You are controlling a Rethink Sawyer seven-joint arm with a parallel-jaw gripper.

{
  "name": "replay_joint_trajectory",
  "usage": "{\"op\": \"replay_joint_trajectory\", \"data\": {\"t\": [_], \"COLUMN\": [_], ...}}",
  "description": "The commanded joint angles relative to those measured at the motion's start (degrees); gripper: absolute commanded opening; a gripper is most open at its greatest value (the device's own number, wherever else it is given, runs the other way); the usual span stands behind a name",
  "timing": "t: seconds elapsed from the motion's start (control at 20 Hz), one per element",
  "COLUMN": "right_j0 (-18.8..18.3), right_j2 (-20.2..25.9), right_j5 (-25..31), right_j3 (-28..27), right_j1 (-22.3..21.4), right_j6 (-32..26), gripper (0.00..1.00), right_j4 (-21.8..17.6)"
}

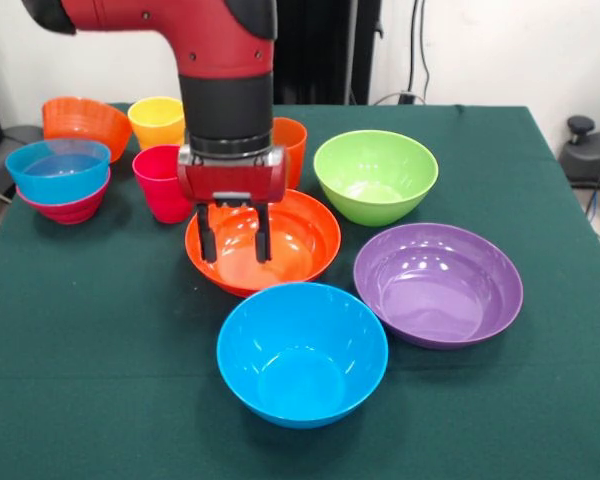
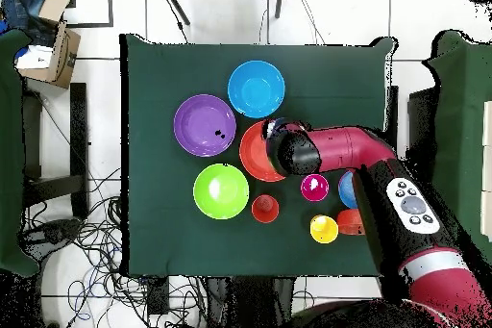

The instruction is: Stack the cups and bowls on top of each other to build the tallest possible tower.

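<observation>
- Nearest to the camera we see the blue bowl (image 1: 302,352), alone on the green table (image 1: 100,380), with nothing inside it.
- To its right and a little farther lies the purple bowl (image 1: 438,284), and behind that one the lime green bowl (image 1: 376,176); both are empty and apart from each other.
- The gripper (image 1: 234,232) hangs over the large orange bowl (image 1: 300,245), in the middle of the table, with its two fingers parted and nothing between them.
- At the far left, the translucent blue bowl (image 1: 58,170) already sits in the magenta bowl (image 1: 68,208); the translucent orange bowl (image 1: 85,122) stands behind them.
- The yellow cup (image 1: 156,121), the red-pink cup (image 1: 161,182) and the orange cup (image 1: 292,146) stand separately nearby.
- We judge that the tower is hardly begun: the step in hand is grasping the large orange bowl.
- Next, the fingers must go down over its rim and close.
</observation>
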Motion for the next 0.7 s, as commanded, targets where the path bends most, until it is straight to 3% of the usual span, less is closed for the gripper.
{"op": "replay_joint_trajectory", "data": {"t": [0.05,0.4,0.7], "right_j0": [-1.2,-0.9,2.2], "right_j2": [8.9,9.5,5.1], "right_j5": [6.3,8.1,5.9], "right_j3": [6.0,4.2,2.3], "right_j1": [-1.8,0.5,0.0], "right_j6": [-11.5,-14.0,-11.0], "gripper": [1.00,1.00,1.00], "right_j4": [0.9,-1.9,-6.2]}}
